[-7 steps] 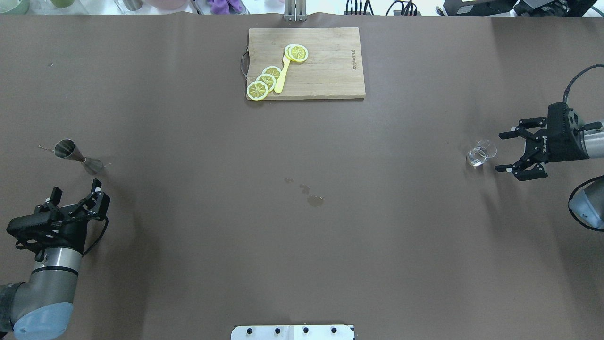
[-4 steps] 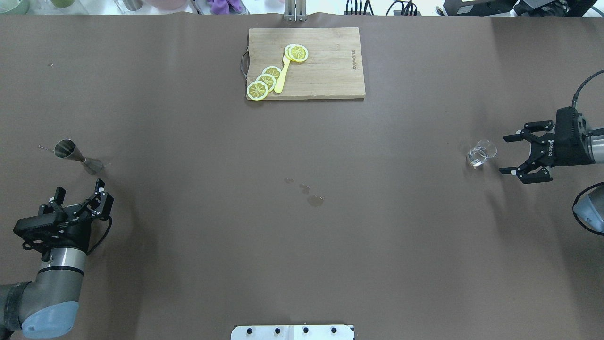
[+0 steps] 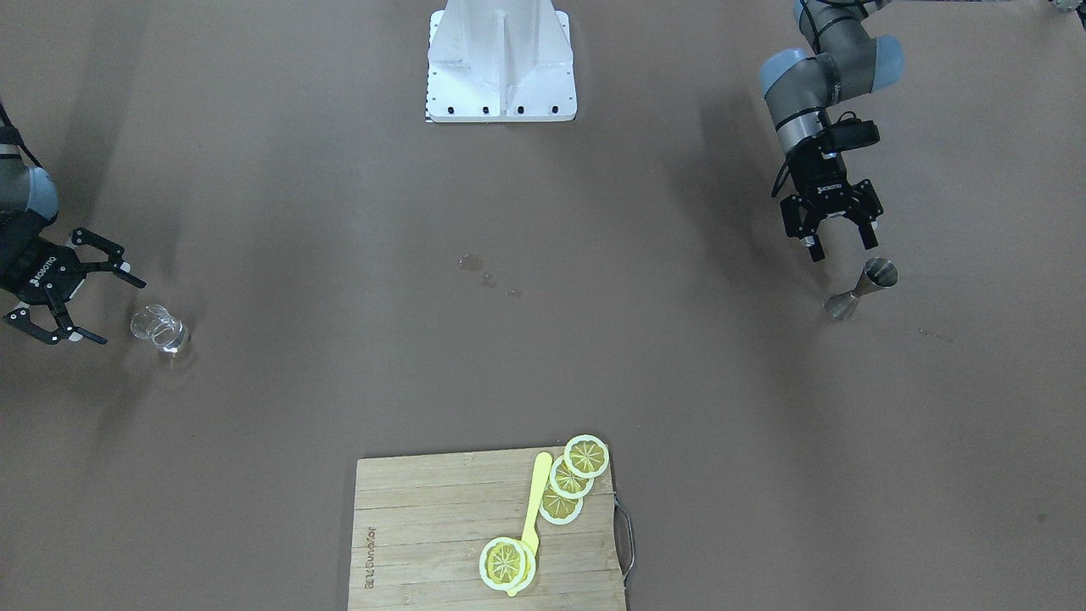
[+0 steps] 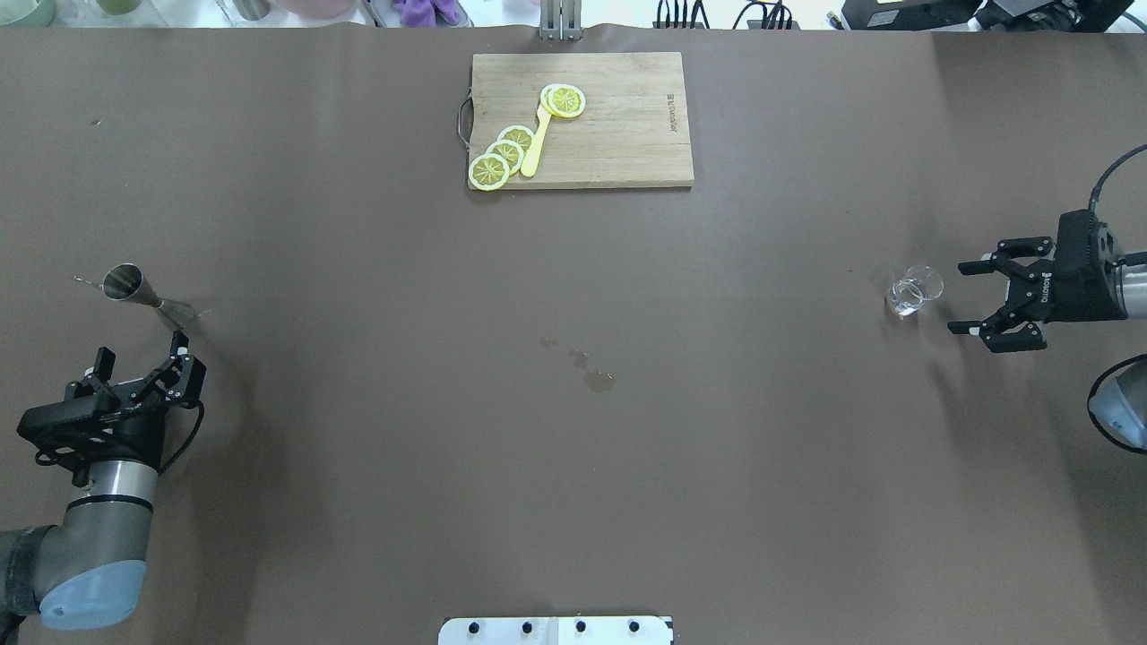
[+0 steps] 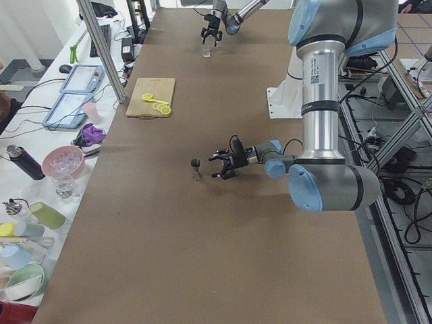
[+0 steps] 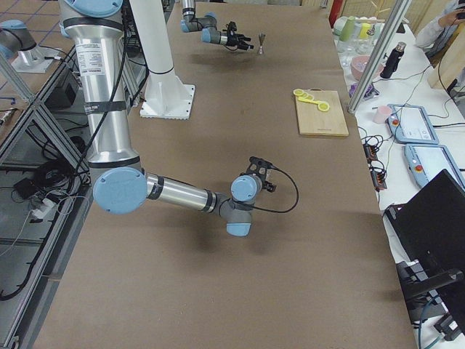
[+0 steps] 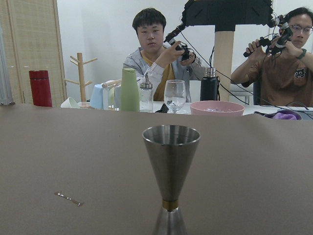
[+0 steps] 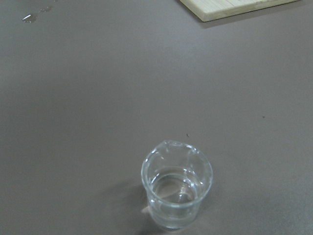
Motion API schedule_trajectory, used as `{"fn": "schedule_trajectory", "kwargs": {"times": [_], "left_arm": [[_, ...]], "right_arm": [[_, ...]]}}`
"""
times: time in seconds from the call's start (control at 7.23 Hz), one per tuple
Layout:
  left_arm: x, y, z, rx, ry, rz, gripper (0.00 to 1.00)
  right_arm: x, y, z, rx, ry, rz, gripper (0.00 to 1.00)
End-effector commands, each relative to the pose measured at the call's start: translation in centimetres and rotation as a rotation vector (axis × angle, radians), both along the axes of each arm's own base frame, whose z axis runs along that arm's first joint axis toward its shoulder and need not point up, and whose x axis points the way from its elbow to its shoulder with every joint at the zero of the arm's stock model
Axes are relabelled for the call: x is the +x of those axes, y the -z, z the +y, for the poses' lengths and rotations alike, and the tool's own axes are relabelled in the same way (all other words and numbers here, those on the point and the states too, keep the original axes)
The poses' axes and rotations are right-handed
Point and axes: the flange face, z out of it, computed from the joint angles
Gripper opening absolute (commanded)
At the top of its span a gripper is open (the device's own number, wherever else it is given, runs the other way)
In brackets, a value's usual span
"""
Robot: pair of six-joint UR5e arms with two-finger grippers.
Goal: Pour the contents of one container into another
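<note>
Centre your wide-open right gripper [image 4: 959,297] around the glass cup [image 4: 914,291], low and level, before you close.

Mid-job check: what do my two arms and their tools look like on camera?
The left arm and right arm are silver-grey tubes with pale blue joint caps. The left tool and right tool are black and two-fingered, with linked fingers, white lettering on the body and a black cable looping at the wrist.
</note>
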Motion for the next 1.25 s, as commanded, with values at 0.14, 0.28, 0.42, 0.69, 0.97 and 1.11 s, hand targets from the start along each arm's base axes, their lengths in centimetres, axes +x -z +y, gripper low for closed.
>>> {"fn": "schedule_trajectory", "kwargs": {"times": [0.14,0.28,0.42,0.69,0.97,1.11], "left_arm": [[0.7,-0.2,-1.4,0.0,0.03,-0.01,0.97],[0.4,-0.3,-1.8,-0.001,0.039,-0.013,0.97],[0.0,-0.4,-2.3,-0.002,0.051,-0.019,0.97],[0.8,-0.3,-3.4,-0.005,0.068,-0.012,0.97],[1.5,0.1,-4.6,-0.003,0.091,-0.003,0.97],[1.3,-0.5,-4.8,-0.006,0.096,-0.024,0.97]], "right_arm": [[-1.8,-0.6,0.3,-0.005,-0.008,-0.006,0.95],[-1.9,-0.3,0.0,-0.017,-0.024,-0.013,0.95],[-2.2,0.1,-0.4,-0.019,-0.037,-0.02,0.95],[-2.2,0.4,-1.1,-0.026,-0.083,-0.025,0.95],[-2.4,0.7,-1.4,-0.039,-0.095,-0.032,0.95],[-2.7,0.9,-1.5,-0.043,-0.092,-0.037,0.95]]}}
